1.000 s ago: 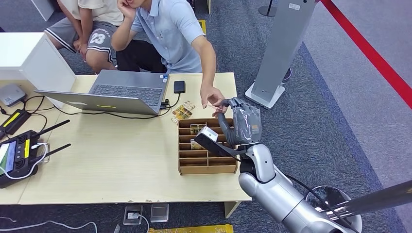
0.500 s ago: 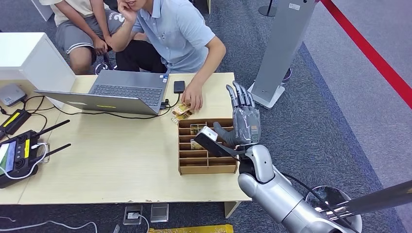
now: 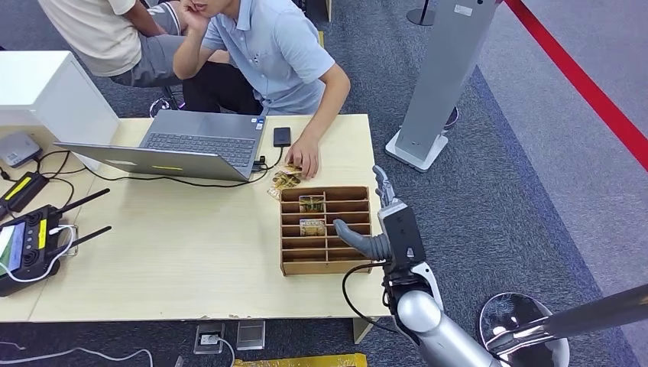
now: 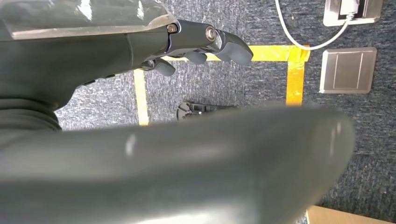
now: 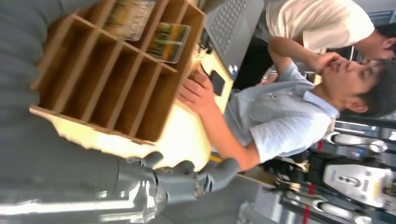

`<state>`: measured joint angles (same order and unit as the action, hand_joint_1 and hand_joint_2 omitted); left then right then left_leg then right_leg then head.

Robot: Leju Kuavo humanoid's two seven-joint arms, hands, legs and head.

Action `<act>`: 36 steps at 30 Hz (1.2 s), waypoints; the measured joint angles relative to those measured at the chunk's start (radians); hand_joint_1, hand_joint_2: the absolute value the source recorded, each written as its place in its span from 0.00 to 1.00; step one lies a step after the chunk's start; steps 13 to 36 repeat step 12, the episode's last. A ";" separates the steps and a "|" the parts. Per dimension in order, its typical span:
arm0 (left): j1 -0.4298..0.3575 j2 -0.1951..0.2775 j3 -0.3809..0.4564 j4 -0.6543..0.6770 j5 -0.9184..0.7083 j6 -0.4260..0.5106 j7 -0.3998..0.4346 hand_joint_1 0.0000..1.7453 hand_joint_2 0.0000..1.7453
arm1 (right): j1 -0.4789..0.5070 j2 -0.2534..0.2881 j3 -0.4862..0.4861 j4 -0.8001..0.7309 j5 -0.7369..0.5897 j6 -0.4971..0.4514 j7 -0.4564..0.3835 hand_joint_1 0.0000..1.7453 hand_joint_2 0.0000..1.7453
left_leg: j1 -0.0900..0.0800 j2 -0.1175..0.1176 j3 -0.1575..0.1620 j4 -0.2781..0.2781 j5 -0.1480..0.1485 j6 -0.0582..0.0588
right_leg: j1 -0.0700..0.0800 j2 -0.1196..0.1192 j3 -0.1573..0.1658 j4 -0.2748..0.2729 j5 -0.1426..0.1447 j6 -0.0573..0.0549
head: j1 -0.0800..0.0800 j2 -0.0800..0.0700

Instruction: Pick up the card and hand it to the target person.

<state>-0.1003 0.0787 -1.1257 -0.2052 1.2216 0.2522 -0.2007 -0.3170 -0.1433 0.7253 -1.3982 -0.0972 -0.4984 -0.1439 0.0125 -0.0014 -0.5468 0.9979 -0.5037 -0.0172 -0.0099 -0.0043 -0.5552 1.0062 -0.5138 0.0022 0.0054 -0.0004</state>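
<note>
My right hand stands open and empty at the right end of the wooden slotted box, thumb pointing over it, fingers upward. Two cards sit in the box's left slots, one near the far end and another nearer me. The right wrist view shows my right hand, the box and those cards. A person in a blue shirt rests a hand on loose cards on the table. My left hand hangs above the floor, holding nothing.
On the light wooden table stand an open laptop, a black phone and a remote controller with cables at the left. A grey pillar stand rises past the table's right end. A second person sits at the back left.
The person's hand left my right hand's fingertips and settled on the loose cards. My right hand straightened its fingers, then drew back and down toward me beside the box.
</note>
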 joint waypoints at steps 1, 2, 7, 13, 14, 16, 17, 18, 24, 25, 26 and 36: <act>0.001 0.001 0.000 0.000 0.000 0.000 0.000 0.00 0.00 | 0.023 -0.009 -0.008 -0.022 -0.020 0.020 -0.003 0.00 1.00 | 0.000 0.000 0.000 0.000 0.000 0.000 | 0.000 0.000 0.000 0.000 0.000 0.000 | 0.000 0.000; 0.001 0.002 0.000 0.000 0.001 0.000 0.000 0.00 0.00 | 0.045 -0.018 -0.016 -0.042 -0.030 0.038 -0.004 0.00 1.00 | 0.000 0.000 0.000 0.000 0.000 0.000 | 0.000 0.000 0.000 0.000 0.000 0.000 | 0.000 0.000; 0.002 0.004 0.000 0.000 0.001 0.001 0.000 0.00 0.00 | 0.145 -0.052 -0.057 -0.114 -0.074 0.100 -0.002 0.00 1.00 | 0.000 0.000 0.000 0.000 0.000 0.000 | 0.000 0.000 0.000 0.000 0.000 0.000 | 0.000 0.000; 0.001 0.004 0.000 0.000 0.000 0.004 0.000 0.00 0.00 | 0.201 -0.073 -0.081 -0.143 -0.100 0.122 -0.003 0.00 1.00 | 0.000 0.000 0.000 0.000 0.000 0.000 | 0.000 0.000 0.000 0.000 0.000 0.000 | 0.000 0.000; 0.001 0.004 0.000 0.000 0.000 0.004 0.000 0.00 0.00 | 0.201 -0.073 -0.081 -0.143 -0.100 0.122 -0.003 0.00 1.00 | 0.000 0.000 0.000 0.000 0.000 0.000 | 0.000 0.000 0.000 0.000 0.000 0.000 | 0.000 0.000; 0.001 0.004 0.000 0.000 0.000 0.004 0.000 0.00 0.00 | 0.201 -0.073 -0.081 -0.143 -0.100 0.122 -0.003 0.00 1.00 | 0.000 0.000 0.000 0.000 0.000 0.000 | 0.000 0.000 0.000 0.000 0.000 0.000 | 0.000 0.000; 0.001 0.004 0.000 0.000 0.000 0.004 0.000 0.00 0.00 | 0.201 -0.073 -0.081 -0.143 -0.100 0.122 -0.003 0.00 1.00 | 0.000 0.000 0.000 0.000 0.000 0.000 | 0.000 0.000 0.000 0.000 0.000 0.000 | 0.000 0.000; 0.001 0.004 0.000 0.000 0.000 0.004 0.000 0.00 0.00 | 0.201 -0.073 -0.081 -0.143 -0.100 0.122 -0.003 0.00 1.00 | 0.000 0.000 0.000 0.000 0.000 0.000 | 0.000 0.000 0.000 0.000 0.000 0.000 | 0.000 0.000; 0.001 0.004 0.000 0.000 0.000 0.004 0.000 0.00 0.00 | 0.201 -0.073 -0.081 -0.143 -0.100 0.122 -0.003 0.00 1.00 | 0.000 0.000 0.000 0.000 0.000 0.000 | 0.000 0.000 0.000 0.000 0.000 0.000 | 0.000 0.000; 0.001 0.004 0.000 0.000 0.000 0.004 0.000 0.00 0.00 | 0.201 -0.073 -0.081 -0.143 -0.100 0.122 -0.003 0.00 1.00 | 0.000 0.000 0.000 0.000 0.000 0.000 | 0.000 0.000 0.000 0.000 0.000 0.000 | 0.000 0.000; 0.001 0.004 0.000 0.000 0.000 0.004 0.000 0.00 0.00 | 0.201 -0.073 -0.081 -0.143 -0.100 0.122 -0.003 0.00 1.00 | 0.000 0.000 0.000 0.000 0.000 0.000 | 0.000 0.000 0.000 0.000 0.000 0.000 | 0.000 0.000; 0.001 0.004 0.000 0.000 0.000 0.004 0.000 0.00 0.00 | 0.201 -0.073 -0.081 -0.143 -0.100 0.122 -0.003 0.00 1.00 | 0.000 0.000 0.000 0.000 0.000 0.000 | 0.000 0.000 0.000 0.000 0.000 0.000 | 0.000 0.000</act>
